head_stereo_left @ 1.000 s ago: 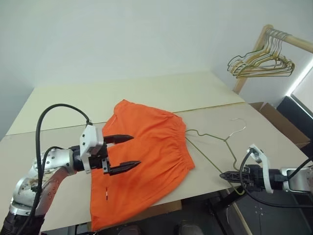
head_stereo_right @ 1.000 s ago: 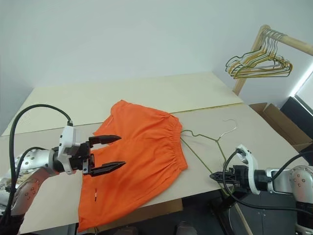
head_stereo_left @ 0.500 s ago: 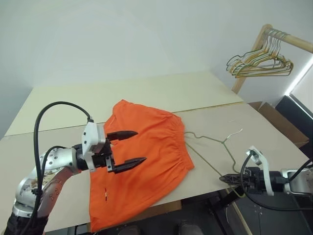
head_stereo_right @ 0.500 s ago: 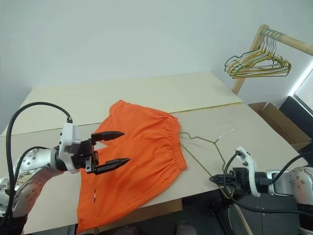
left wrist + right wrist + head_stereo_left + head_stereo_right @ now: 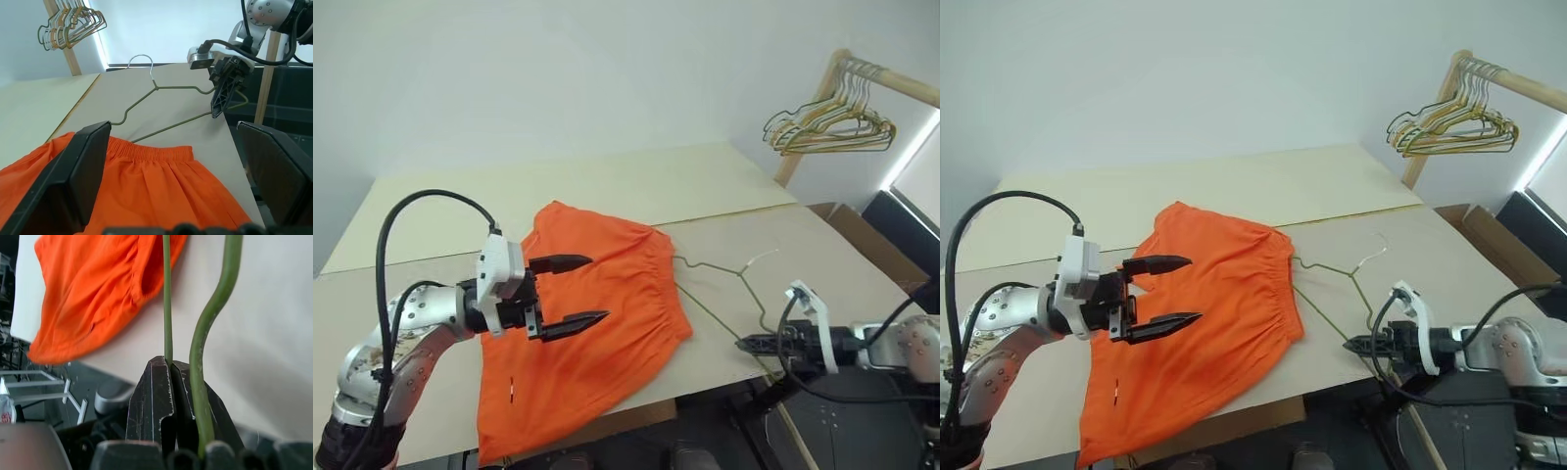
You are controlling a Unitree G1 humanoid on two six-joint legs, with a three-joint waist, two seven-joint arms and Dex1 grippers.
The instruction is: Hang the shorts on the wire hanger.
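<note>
Tabletop (image 5: 431,196) holding unhung shorts (image 5: 597,333); right gripper (image 5: 1351,344) is pinching the hanger (image 5: 720,269), left gripper (image 5: 576,292) hovering spread.

No text, label, brand or number can be read anywhere. The shorts (image 5: 590,338) carry a tiny white mark low on the fabric, but it is too small to tell whether it is lettering or a tag. In the right wrist view a white thing (image 5: 6,410) at the edge bears a small red patch, possibly print, too blurred to read.
</note>
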